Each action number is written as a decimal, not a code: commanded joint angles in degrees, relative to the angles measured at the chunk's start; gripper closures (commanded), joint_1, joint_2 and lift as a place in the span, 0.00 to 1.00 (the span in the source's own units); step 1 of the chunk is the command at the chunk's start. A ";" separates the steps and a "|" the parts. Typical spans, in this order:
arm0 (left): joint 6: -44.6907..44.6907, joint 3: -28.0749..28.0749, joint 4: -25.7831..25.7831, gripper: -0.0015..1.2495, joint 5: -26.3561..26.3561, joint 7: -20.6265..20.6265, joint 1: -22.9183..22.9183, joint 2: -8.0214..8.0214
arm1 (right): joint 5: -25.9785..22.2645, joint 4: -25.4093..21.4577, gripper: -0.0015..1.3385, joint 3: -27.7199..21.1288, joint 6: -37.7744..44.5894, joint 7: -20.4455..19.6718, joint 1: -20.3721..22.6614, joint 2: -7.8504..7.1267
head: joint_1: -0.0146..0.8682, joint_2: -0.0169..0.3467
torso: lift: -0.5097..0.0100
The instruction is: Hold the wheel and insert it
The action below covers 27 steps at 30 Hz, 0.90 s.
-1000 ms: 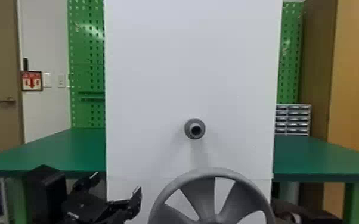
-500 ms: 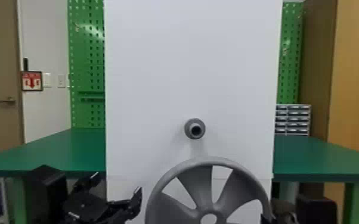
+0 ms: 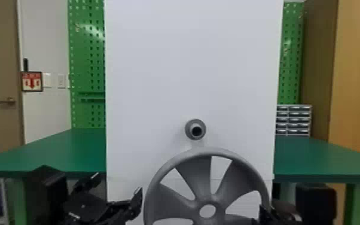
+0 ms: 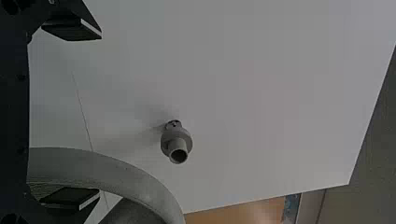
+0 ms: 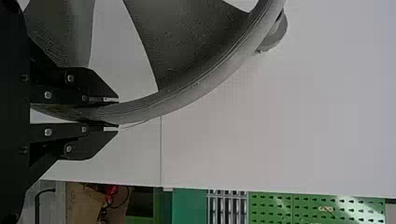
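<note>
One peg [image 3: 190, 131] is sticking out from one board [image 3: 158, 74]. Below the peg, one wheel [image 3: 195, 172] is facing forward. Right of the peg and lower, the right gripper [image 3: 266, 210] is clamping two fingers on the rim; lower left, the left gripper [image 3: 117, 183] is holding two fingers apart.

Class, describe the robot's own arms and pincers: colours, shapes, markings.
The left arm and right arm are black and boxy. The left pincer is black, with flat, pale-edged pads. The right pincer is black too, with tapering fingers, round silvery screws and small pale strips near the tips.
</note>
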 commanded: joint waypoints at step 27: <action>0.00 -0.40 0.39 0.08 -0.11 0.02 -0.07 0.00 | 0.55 -1.08 0.88 1.28 11.38 0.00 -10.50 0.81 | 0.13 0.09 | 0.13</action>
